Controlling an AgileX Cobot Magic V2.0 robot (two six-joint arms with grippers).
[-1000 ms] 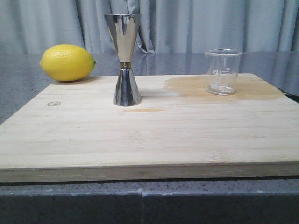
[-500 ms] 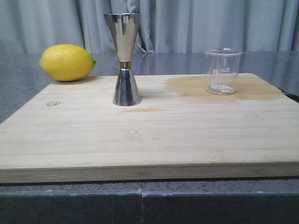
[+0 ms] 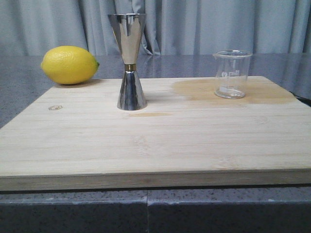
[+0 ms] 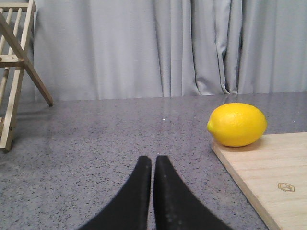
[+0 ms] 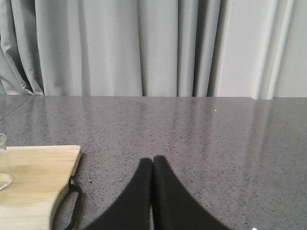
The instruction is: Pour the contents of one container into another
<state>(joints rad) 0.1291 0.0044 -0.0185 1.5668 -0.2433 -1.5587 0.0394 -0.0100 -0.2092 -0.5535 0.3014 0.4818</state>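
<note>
The clear glass beaker (image 3: 232, 74) stands upright on the far right of the wooden board (image 3: 155, 141), on a darker damp patch; a sliver of the beaker (image 5: 3, 163) shows at the edge of the right wrist view. The steel hourglass jigger (image 3: 130, 61) stands upright left of the board's centre. Neither gripper appears in the front view. My left gripper (image 4: 153, 160) is shut and empty over the grey counter, left of the board. My right gripper (image 5: 153, 160) is shut and empty over the counter, right of the board.
A yellow lemon (image 3: 69, 65) lies at the board's far left corner, the lemon (image 4: 238, 124) also showing in the left wrist view. A wooden rack (image 4: 14, 72) stands on the counter to the far left. A black loop (image 5: 67, 203) hangs off the board's right end. Grey curtains hang behind.
</note>
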